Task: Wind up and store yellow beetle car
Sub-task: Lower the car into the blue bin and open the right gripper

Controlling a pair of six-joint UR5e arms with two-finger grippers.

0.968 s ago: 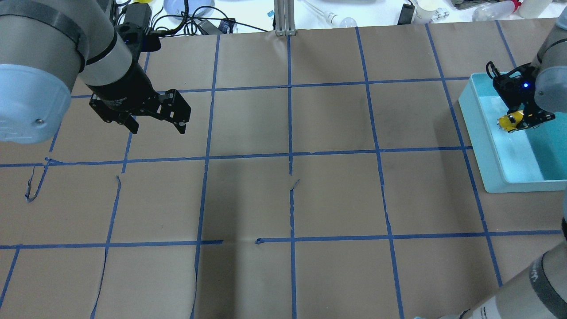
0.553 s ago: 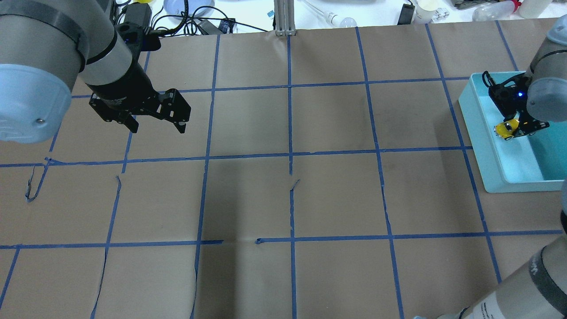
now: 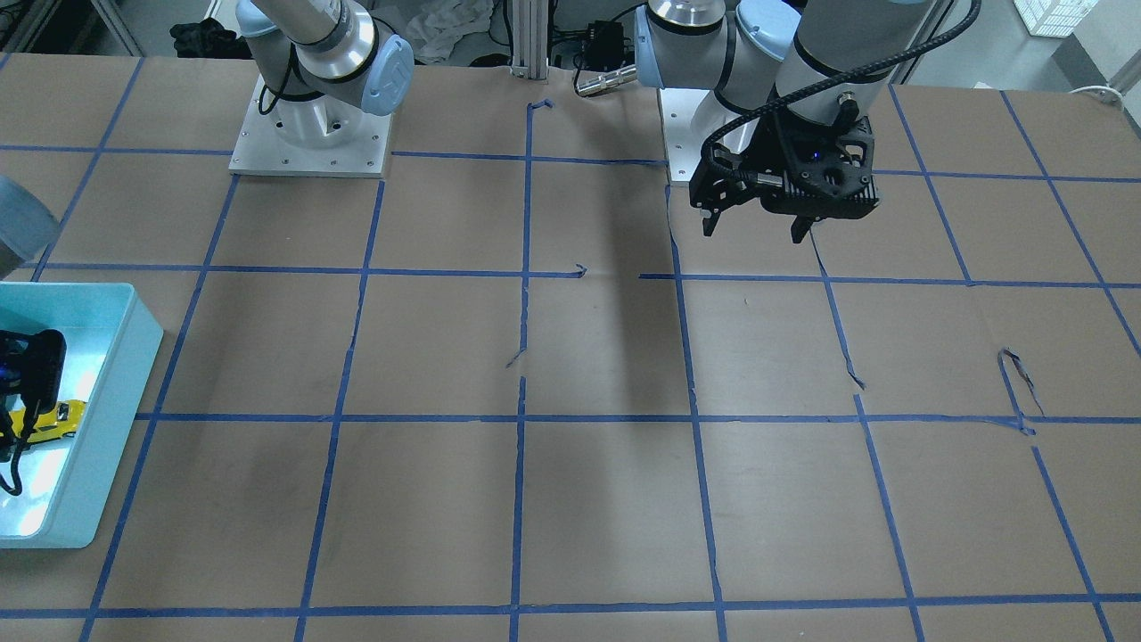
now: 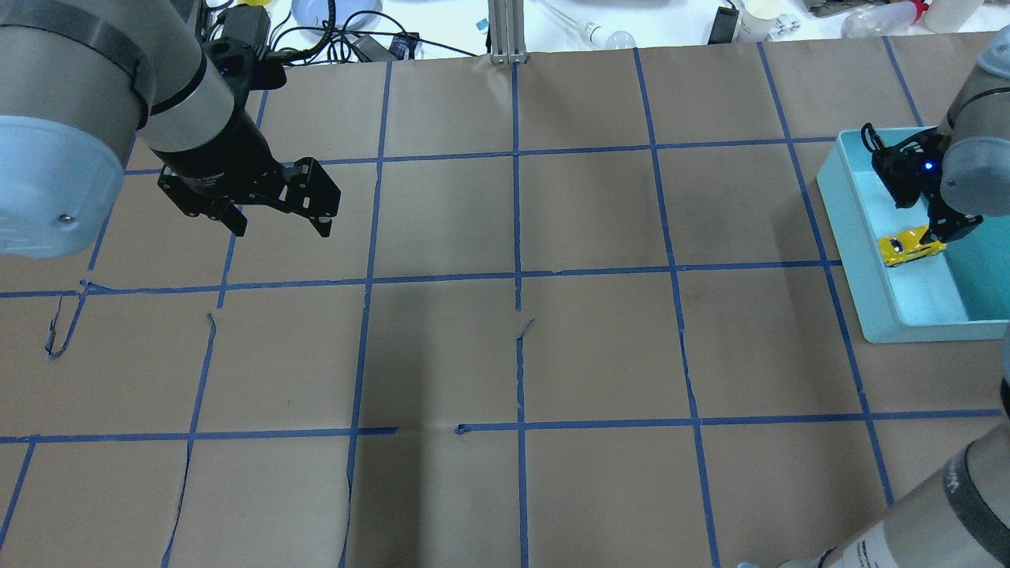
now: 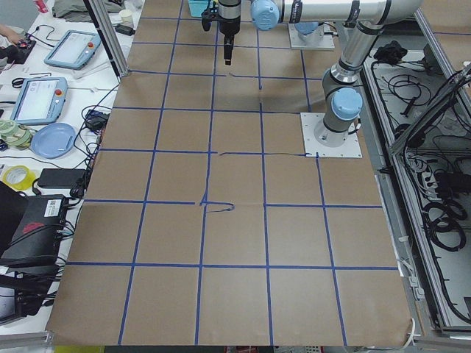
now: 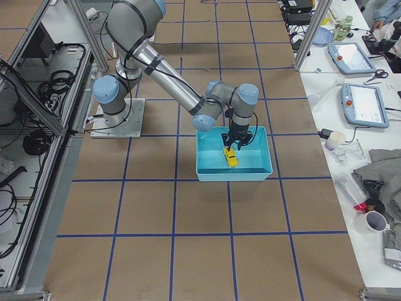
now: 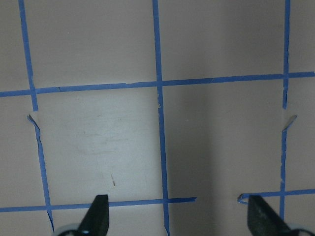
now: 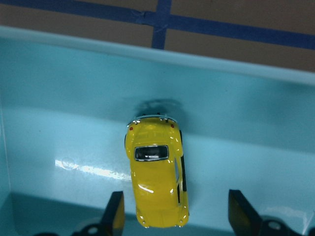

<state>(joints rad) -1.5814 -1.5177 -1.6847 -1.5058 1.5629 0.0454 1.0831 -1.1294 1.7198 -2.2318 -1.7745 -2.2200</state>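
Observation:
The yellow beetle car (image 8: 156,172) lies upright on its wheels on the floor of the light-blue bin (image 4: 848,229), near the wall toward the table's middle. It also shows in the overhead view (image 4: 911,246), the front view (image 3: 55,421) and the right side view (image 6: 230,157). My right gripper (image 8: 177,216) is open just above the car, one finger on each side and neither touching it. It also shows in the overhead view (image 4: 947,229). My left gripper (image 4: 282,229) is open and empty, hanging above bare paper at the far left (image 7: 179,216).
Brown paper with a blue tape grid (image 4: 517,276) covers the table. The bin (image 3: 116,392) stands at the table's right end. Cables, a plate and bottles (image 4: 339,24) lie past the far edge. The tape is torn in places (image 4: 525,327).
My right gripper lowered the car into the bin and opened. The car now rests on the bin's floor, free of the fingers. The left arm has not moved.

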